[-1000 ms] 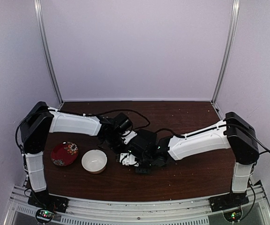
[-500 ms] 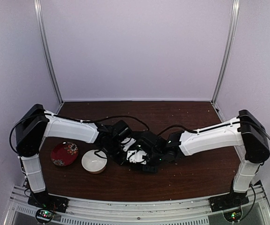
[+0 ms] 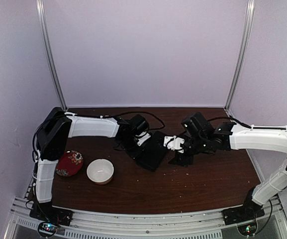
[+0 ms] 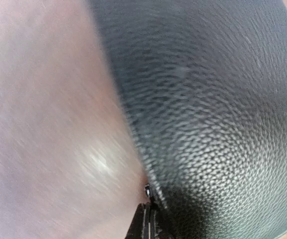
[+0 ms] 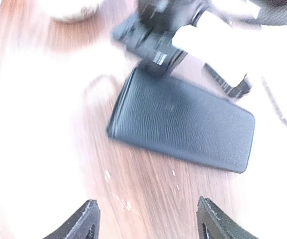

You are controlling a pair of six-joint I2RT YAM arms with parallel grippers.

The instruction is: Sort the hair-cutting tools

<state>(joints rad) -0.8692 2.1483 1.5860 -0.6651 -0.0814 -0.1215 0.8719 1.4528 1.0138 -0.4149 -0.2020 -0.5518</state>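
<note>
No scissors or thin black sticks show in any view. The black rectangular pouch [image 3: 152, 150] lies flat on the brown table [image 3: 208, 184]. My left gripper [image 3: 135, 144] is at the pouch's left end. In the left wrist view its fingertips [image 4: 150, 223] are pressed together at the pouch's edge [image 4: 218, 124], with a small silver bit [image 4: 147, 189] just past them. My right gripper [image 3: 179, 155] hovers to the right of the pouch, open and empty. In the right wrist view [image 5: 148, 221] its jaws stand wide apart, with the pouch [image 5: 183, 124] ahead of them.
A white bowl [image 3: 100, 171] and a red patterned dish [image 3: 68, 163] sit at the front left. Black cables [image 3: 153, 121] trail across the table behind the pouch. Metal frame posts [image 3: 235, 59] stand at the back corners.
My right arm has pulled back to the right, away from the pouch, and its gripper is now open. My left gripper and the pouch have shifted toward the back.
</note>
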